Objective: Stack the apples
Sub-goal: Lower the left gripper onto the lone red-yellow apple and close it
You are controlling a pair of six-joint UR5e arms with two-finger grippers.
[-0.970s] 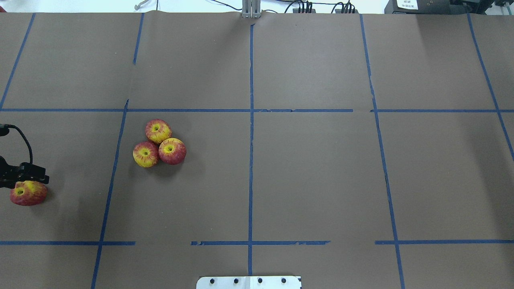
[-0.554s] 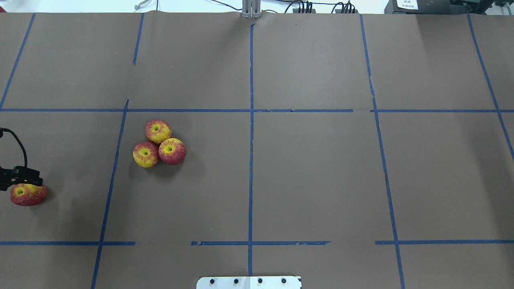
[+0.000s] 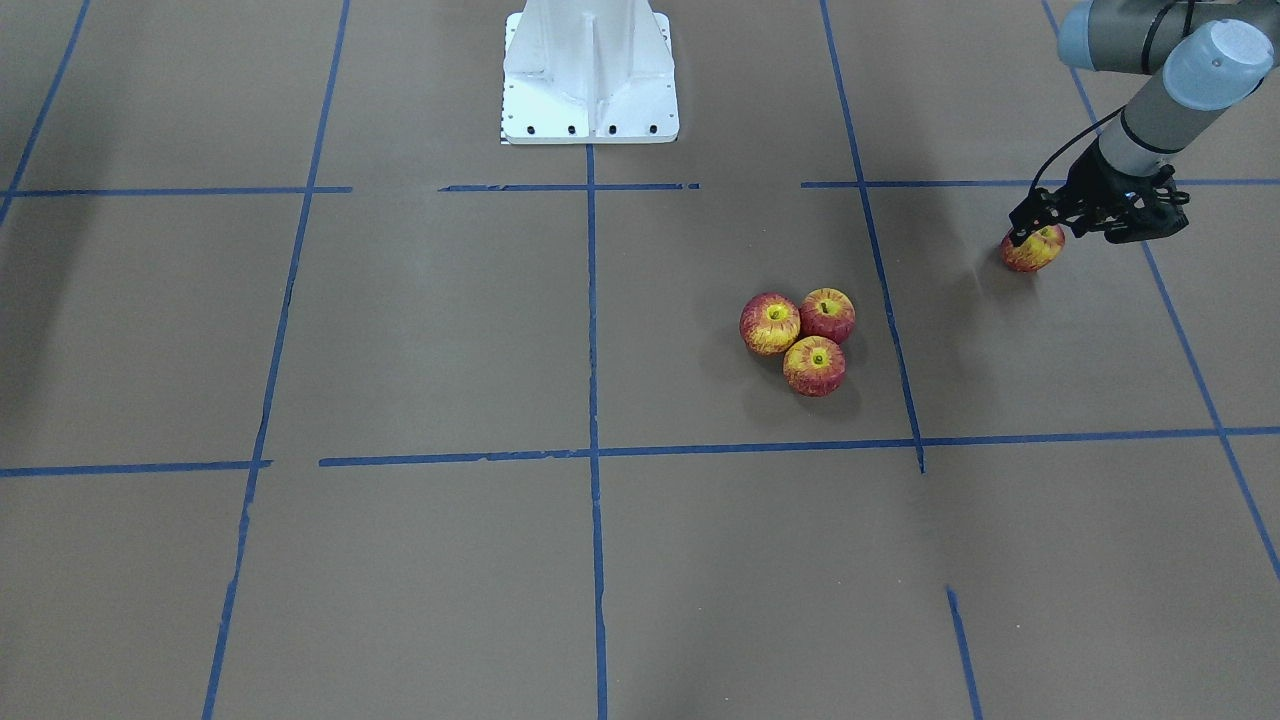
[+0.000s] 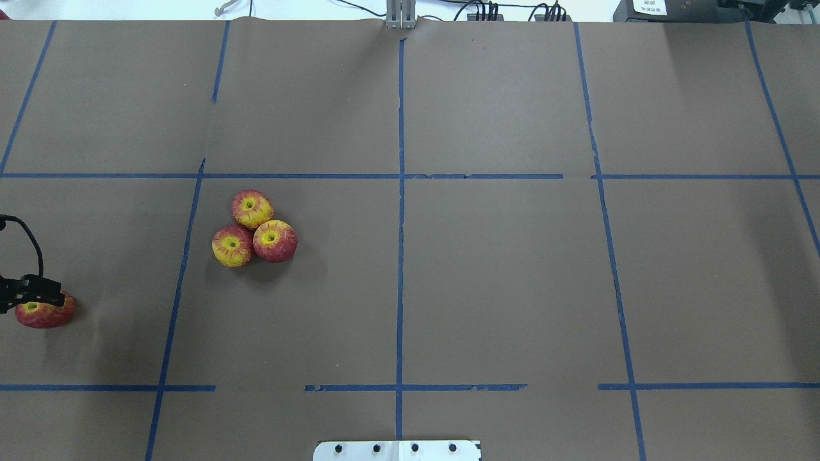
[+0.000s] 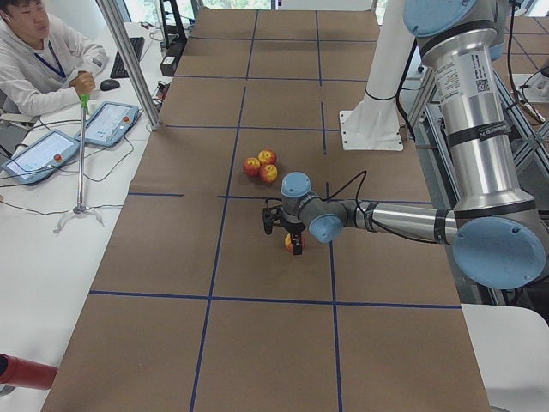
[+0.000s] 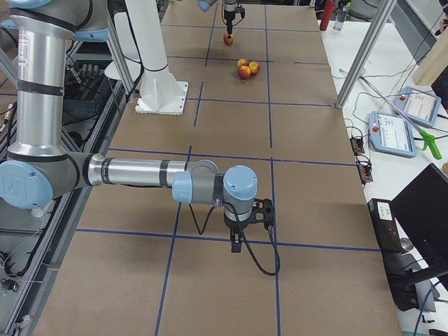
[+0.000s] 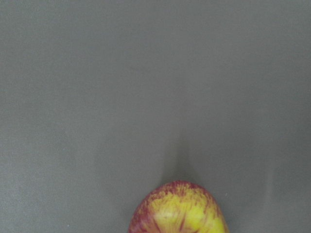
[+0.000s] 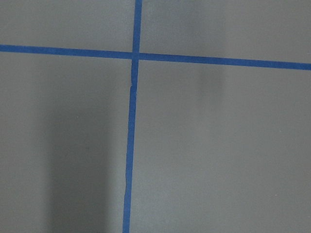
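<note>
1. Seen from across the table, the lone apple (image 3: 1033,250) sits toward the right side. It is well apart from the three apples (image 3: 814,365), which touch in a cluster further in on the right half. The left gripper (image 3: 1030,240) hangs low over the lone apple, and the left arm (image 3: 1150,110) slants down to it from the robot's edge.
2. From overhead, the left gripper (image 4: 32,299) overlaps the top of the lone apple (image 4: 46,314) right at the left edge. We judge the fruit light, hard and glossy, so it is likely to slip and roll.
3. From the left end, the jaws look spread, with one finger in front of the lone apple (image 5: 290,244) and the other off to the left, and not closed on it. The forearm reaches out nearly level, with the wrist turned straight down. We would grip across the widest middle, dimple up.
4. From the right end, the right gripper (image 6: 238,241) points down over the table (image 6: 315,175), near the middle of its width. We cannot tell whether it is wide or narrow.
5. The left wrist camera shows only the lone apple (image 7: 179,208) at the picture's bottom, with no fingers in sight.
6. The right wrist camera shows only crossing tape lines (image 8: 135,55).
</note>
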